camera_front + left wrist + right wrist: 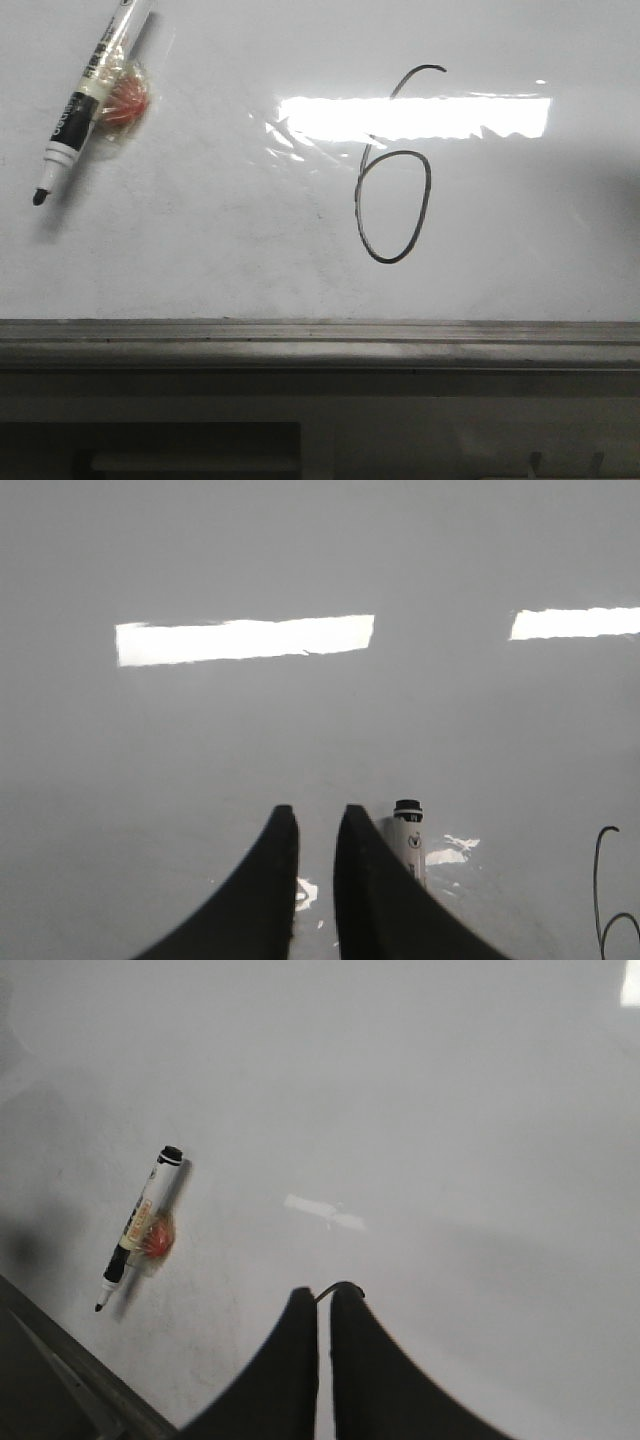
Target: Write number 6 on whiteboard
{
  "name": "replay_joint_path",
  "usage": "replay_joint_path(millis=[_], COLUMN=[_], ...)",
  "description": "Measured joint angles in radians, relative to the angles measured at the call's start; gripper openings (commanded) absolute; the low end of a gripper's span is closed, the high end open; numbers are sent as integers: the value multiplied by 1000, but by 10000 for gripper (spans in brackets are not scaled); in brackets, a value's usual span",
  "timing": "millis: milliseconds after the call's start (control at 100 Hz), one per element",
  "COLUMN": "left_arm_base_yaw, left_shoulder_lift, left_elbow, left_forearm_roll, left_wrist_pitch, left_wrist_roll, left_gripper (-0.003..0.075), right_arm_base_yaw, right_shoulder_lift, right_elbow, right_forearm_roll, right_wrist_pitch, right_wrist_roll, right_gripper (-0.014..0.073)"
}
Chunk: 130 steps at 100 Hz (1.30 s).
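The number 6 point(393, 190) is a thin black line on the whiteboard point(220, 230), right of centre, with its hooked tail crossing a glare patch. Part of it shows at the edge of the left wrist view point(603, 880), and its tail peeks over my right fingertips point(345, 1285). A black-and-white marker point(90, 100), uncapped, with a red lump taped to it, lies on the board at the far left. My left gripper point(316, 812) has a narrow gap and is empty; the marker point(408, 840) lies just beside one finger. My right gripper point(324, 1292) is shut and empty above the board.
A grey metal rail point(320, 340) edges the board's near side, with a dark ledge below it. Bright ceiling-light glare point(415, 117) lies across the board. The marker also shows in the right wrist view point(140, 1222), near the rail.
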Motion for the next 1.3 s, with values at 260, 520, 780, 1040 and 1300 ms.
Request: replay_joint_path(millis=[260,520,780,1040,1300], left_arm_base_yaw=[0,0,0,0,0], left_shoulder_lift=[-205,-471,-503,-503,-503], left_elbow=[187,342,367,369,369], left_forearm_roll=[-8,-1,-7,-29,-30], left_wrist_pitch=[174,216,210,202,202], left_wrist_roll=[47,47,45,45,45], left_gripper=[-20,-20,-20,-20,-20], right_arm_base_yaw=[0,0,0,-1,-1], right_shoulder_lift=[-367,-614,-620,-620,-620], right_elbow=[256,450,487,487,487], right_forearm_roll=[6,6,6,8,8], right_wrist_pitch=[-133,-169,-181,-191,-197], right_wrist_roll=[-79,-86,-88,-88,-88], right_gripper=[-53,-53,-53,-53,-53])
